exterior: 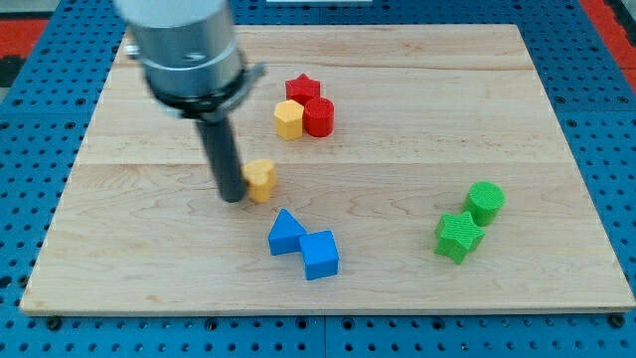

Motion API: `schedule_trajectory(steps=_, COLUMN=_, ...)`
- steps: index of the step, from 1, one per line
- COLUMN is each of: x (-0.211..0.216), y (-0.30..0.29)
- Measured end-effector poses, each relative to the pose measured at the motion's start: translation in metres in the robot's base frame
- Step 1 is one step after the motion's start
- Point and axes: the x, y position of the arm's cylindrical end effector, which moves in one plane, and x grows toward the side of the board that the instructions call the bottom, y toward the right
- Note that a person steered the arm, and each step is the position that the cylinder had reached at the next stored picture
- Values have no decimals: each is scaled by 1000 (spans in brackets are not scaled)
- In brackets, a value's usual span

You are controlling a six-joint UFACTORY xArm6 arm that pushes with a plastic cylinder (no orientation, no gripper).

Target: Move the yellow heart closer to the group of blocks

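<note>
My tip (232, 198) touches the yellow heart (261, 180) at its 9 o'clock side, left of board (517, 288) centre; the rod carries no pincer, so no grasp applies; at the heart's 1 o'clock cluster yellow hexagon (288, 119), red cylinder (318, 116), red star (302, 89); at 5 o'clock, blue triangle (286, 234), blue cube (319, 255); well apart at 4 o'clock, green star (458, 237), green cylinder (486, 202); the arm's housing is blurred, cropped at 12 o'clock.

Up top there's a wide, rounded metal-grey housing, blurred, with a darker black collar ringing its lower edge. Below that drops a straight dark rod, round, charcoal-black with a faint sheen, running down to my tip (232, 199), blunt and black.
</note>
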Motion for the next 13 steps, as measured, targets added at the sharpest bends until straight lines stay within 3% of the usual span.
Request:
schedule_trajectory(steps=1, x=17, y=13)
schedule_trajectory(steps=2, x=-6, y=68)
schedule_trajectory(steps=3, x=-61, y=90)
schedule_trajectory(steps=5, x=14, y=77)
schedule_trajectory(steps=6, x=-11, y=7)
schedule_trajectory(steps=7, x=-48, y=7)
schedule_trajectory(steps=8, x=-41, y=-7)
schedule_trajectory(steps=9, x=2, y=-22)
schedule_trajectory(steps=10, x=0, y=67)
schedule_trajectory(steps=11, x=-74, y=58)
schedule_trajectory(steps=12, x=-105, y=45)
schedule_trajectory(steps=13, x=-71, y=16)
